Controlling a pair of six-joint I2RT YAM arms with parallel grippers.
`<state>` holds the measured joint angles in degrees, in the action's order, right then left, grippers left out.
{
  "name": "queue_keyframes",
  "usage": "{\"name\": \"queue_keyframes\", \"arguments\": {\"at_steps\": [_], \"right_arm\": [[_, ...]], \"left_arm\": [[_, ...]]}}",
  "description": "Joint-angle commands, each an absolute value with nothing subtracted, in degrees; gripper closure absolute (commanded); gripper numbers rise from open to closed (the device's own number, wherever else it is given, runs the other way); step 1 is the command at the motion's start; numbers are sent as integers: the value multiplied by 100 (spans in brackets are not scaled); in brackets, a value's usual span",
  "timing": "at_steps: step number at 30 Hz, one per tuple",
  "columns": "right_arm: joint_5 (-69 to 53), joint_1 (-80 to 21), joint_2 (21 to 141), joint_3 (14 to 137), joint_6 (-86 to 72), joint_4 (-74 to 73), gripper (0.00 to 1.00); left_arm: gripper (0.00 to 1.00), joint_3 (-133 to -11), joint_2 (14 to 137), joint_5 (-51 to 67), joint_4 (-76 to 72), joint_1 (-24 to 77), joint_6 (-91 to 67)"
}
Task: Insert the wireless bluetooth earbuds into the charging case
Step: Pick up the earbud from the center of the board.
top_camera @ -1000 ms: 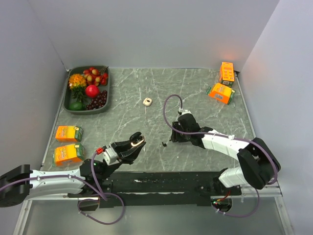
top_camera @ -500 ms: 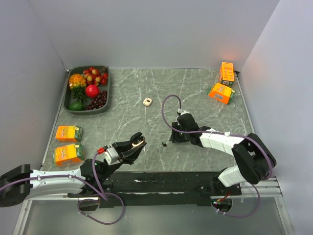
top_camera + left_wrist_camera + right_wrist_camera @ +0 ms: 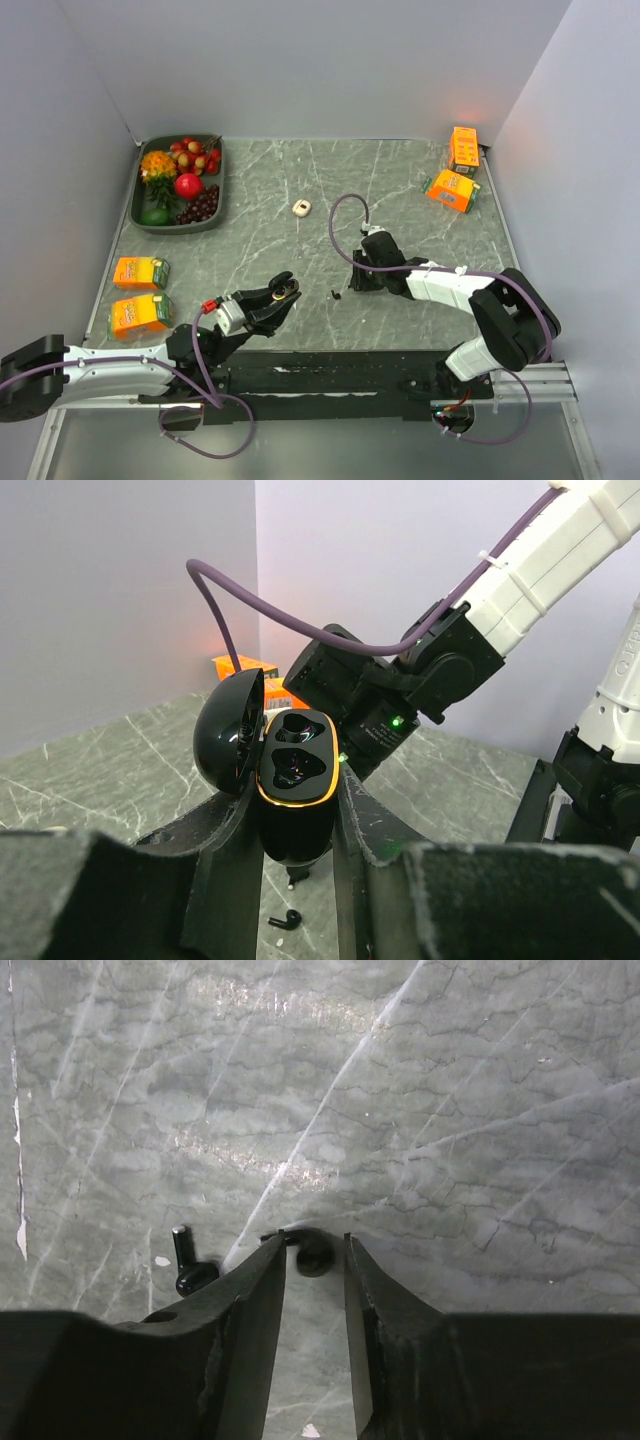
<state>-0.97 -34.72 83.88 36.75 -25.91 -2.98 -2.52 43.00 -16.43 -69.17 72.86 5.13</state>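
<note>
Seeing the case [image 3: 295, 780] clamped tight in my left gripper [image 3: 292, 825], upright, lid swung back, both sockets empty. Right gripper [image 3: 314, 1260] has its jaws slightly apart, straddling one earbud [image 3: 313, 1256] on the table [image 3: 450, 1110], not pinching it. The second earbud [image 3: 188, 1265] lies just left, stem pointing away from the fingers. The tray [image 3: 221, 190] holds fruit [image 3: 188, 185].

Right end effector [image 3: 314, 1244]: jaws closer together than a second ago, a gap remaining, now flanking one black earbud [image 3: 314, 1259] on the tabletop [image 3: 450, 1110]. Right arm [image 3: 450, 290]: elbow swung leftward; purple cable loop [image 3: 335, 215] shifted slightly left. Left end effector [image 3: 287, 293], gripping the open charging case [image 3: 295, 750]: holding still.
</note>
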Motion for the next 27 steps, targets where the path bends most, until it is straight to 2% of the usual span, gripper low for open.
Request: {"name": "queue_keyframes", "arguments": {"at_steps": [1,9,14,27], "right_arm": [[-167,-3437,8534,3867,-2566,-149,68],[-141,-3445,8394,3858,-2540,-193,83],[-9,-3445,8105,3885,-2505,-378,100],[922,-3621,6698,4253,-2154,-1282,100]], "left_arm": [[99,97,4307,-1679,-7137,7321,413],[99,105,4263,-1696,-7084,7313,378],[99,79,4289,-1714,-7075,7313,369],[99,35,4403,-1793,-7110,7321,404]]}}
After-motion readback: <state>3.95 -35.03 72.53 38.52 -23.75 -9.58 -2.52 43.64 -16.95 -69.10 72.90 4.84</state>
